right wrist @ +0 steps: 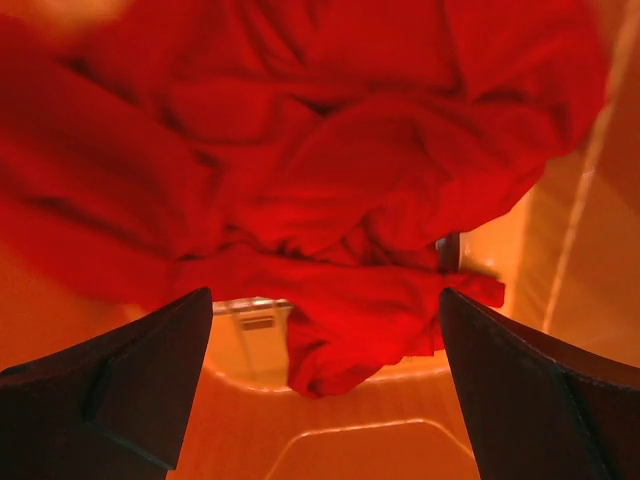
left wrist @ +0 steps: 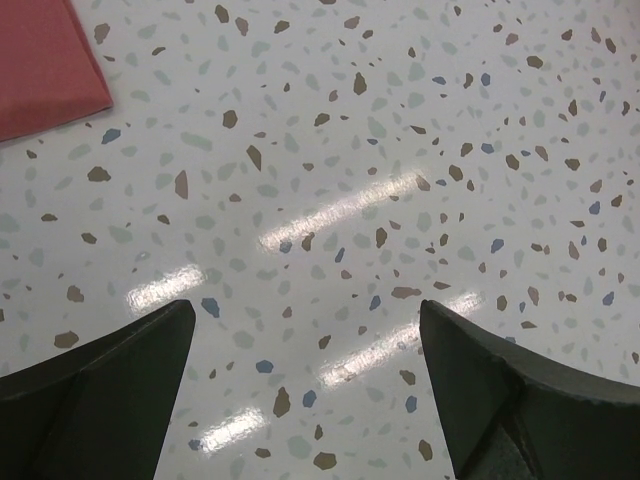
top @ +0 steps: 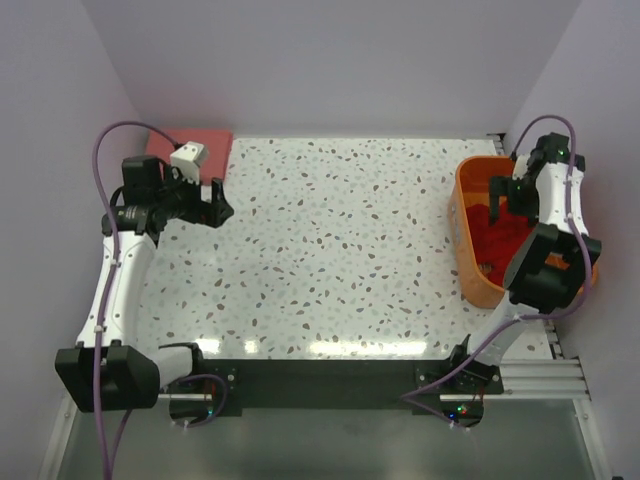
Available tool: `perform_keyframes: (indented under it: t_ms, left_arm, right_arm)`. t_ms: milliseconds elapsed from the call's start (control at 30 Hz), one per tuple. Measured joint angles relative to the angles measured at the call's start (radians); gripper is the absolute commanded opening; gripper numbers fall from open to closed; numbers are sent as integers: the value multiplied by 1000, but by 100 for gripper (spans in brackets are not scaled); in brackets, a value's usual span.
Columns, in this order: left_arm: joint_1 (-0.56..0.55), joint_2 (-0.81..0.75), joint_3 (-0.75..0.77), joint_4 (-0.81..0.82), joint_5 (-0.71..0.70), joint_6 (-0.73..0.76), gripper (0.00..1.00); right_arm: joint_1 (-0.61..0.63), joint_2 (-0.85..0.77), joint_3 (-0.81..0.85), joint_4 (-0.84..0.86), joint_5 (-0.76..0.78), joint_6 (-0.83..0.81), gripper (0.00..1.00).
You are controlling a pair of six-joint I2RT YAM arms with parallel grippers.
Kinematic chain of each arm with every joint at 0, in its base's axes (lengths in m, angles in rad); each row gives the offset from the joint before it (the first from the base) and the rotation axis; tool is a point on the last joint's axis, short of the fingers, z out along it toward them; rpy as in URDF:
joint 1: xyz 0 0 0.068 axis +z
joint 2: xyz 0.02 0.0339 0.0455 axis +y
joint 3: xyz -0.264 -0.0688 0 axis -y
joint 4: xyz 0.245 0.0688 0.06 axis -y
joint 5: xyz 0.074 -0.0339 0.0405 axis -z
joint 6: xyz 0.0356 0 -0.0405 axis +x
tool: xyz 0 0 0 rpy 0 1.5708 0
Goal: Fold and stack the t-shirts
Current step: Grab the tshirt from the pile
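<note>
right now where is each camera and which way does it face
top external: above and behind, looking down at the table; both arms show.
left wrist: on left gripper, facing tabletop and salmon-pink t-shirt corner; open fingers show.
right wrist: on right gripper, facing red t-shirt inside orange basket; open fingers show.
shared: top and right wrist both see that basket.

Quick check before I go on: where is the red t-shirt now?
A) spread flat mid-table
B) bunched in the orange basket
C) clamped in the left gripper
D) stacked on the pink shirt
B: the red t-shirt lies crumpled inside the orange basket, with the right gripper open over it.
</note>
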Motion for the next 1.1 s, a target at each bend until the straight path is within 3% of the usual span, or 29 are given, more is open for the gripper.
perform_keyframes:
  t_ms: [333, 433, 467, 533, 567, 633, 900, 1100]
  left_arm:
    - [0, 79, 13, 2, -10, 4, 100]
    - [0, 97, 31, 2, -15, 4, 100]
    - [0, 102, 38, 2, -17, 4, 100]
    - [0, 106, 48, 3, -23, 4, 100]
    - [0, 107, 52, 2, -24, 4, 100]
    - [0, 107, 60, 3, -23, 4, 100]
    - [0, 105, 66, 3, -6, 0, 100]
    - [18, 79, 69, 0, 22, -13, 100]
  right_arm:
    - [-17, 181, -153, 103, 74, -18, 98]
    - [-15, 203, -173, 115, 72, -21, 77]
    - [-15, 204, -173, 114, 71, -25, 60]
    - [-16, 194, -171, 108, 61, -28, 42]
    - [-18, 188, -167, 102, 51, -31, 19]
    - [-22, 169, -151, 85, 28, -33, 0]
    - [-35, -41, 98, -11, -158, -48, 0]
    - [-22, -216, 351, 17, -447, 4, 0]
